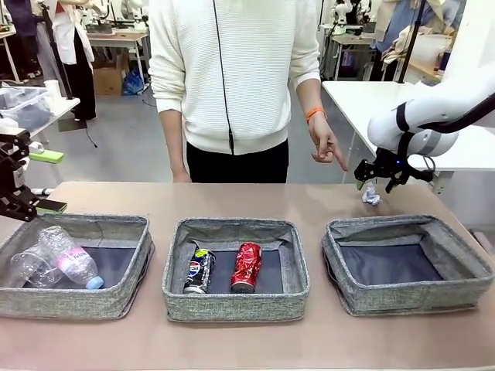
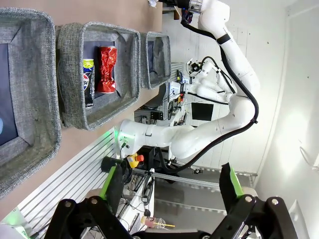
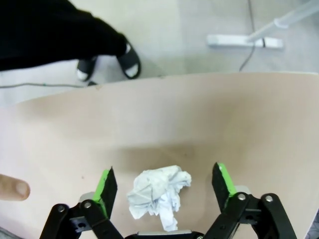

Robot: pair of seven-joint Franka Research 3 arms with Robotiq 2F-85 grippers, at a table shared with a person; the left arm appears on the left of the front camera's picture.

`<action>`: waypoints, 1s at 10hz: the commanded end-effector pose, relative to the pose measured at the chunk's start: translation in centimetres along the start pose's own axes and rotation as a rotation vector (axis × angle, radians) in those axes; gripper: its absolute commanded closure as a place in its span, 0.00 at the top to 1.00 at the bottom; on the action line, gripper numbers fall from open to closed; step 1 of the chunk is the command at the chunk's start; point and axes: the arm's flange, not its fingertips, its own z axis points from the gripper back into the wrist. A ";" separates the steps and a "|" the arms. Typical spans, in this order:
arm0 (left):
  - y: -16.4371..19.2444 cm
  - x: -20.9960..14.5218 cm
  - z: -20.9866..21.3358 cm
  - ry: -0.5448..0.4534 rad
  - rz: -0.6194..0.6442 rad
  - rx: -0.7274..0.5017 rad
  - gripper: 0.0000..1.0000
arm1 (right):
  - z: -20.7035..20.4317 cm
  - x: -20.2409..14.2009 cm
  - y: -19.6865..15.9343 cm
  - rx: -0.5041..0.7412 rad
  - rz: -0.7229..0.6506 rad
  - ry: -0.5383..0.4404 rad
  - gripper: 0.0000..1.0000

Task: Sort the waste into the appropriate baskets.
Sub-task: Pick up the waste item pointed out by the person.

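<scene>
A crumpled white paper wad lies on the table between the open fingers of my right gripper, which straddles it without pinching. From the front, that gripper hangs over the paper wad behind the right basket. The middle basket holds a dark logo can and a crushed red can. A clear bottle and a clear cup lie in the left basket. My left gripper is open and holds nothing, raised at the far left.
A person stands at the far side, one hand pointing down near the paper wad; a fingertip shows at the left edge of the right wrist view. The right basket's dark bottom is bare.
</scene>
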 end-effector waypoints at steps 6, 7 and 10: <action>-0.1 -0.4 0.1 0.009 -0.006 0.001 1.00 | 0.6 0.3 0.9 -0.058 -0.047 0.050 0.00; -0.1 -0.4 0.1 0.009 -0.006 0.001 1.00 | 0.6 0.3 0.8 -0.067 -0.050 0.055 0.00; -0.1 -0.4 0.1 0.009 -0.006 0.001 1.00 | 0.5 0.3 0.7 -0.073 -0.056 0.064 0.00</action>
